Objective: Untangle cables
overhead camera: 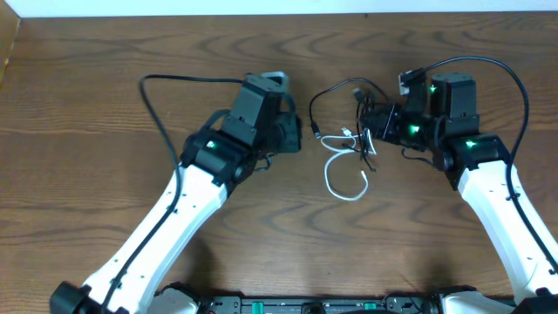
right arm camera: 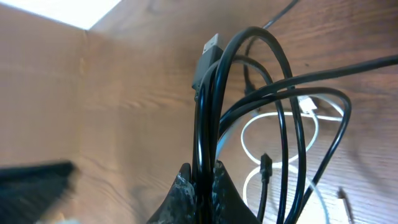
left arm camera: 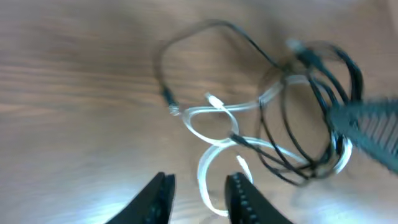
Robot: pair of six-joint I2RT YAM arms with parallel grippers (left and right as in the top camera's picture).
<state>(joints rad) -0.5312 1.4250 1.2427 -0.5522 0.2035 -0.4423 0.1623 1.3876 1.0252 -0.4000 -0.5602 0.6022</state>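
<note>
A tangle of cables lies mid-table: thin black cables (overhead camera: 324, 92) looped with a white cable (overhead camera: 334, 179). My right gripper (overhead camera: 370, 122) is at the tangle's right side. In the right wrist view it (right arm camera: 205, 171) is shut on several strands of the black cables (right arm camera: 273, 62), lifting them in upright loops over the white cable (right arm camera: 249, 130). My left gripper (overhead camera: 296, 138) hovers just left of the tangle. In the left wrist view it (left arm camera: 200, 183) is open, and the white cable (left arm camera: 214, 112) curves on the table between and beyond its fingertips (left arm camera: 239, 183), ungripped.
A thicker black arm wire (overhead camera: 161, 96) arcs over my left arm. Another (overhead camera: 514, 78) arcs over my right arm. The table's far edge (overhead camera: 261, 13) runs behind the tangle.
</note>
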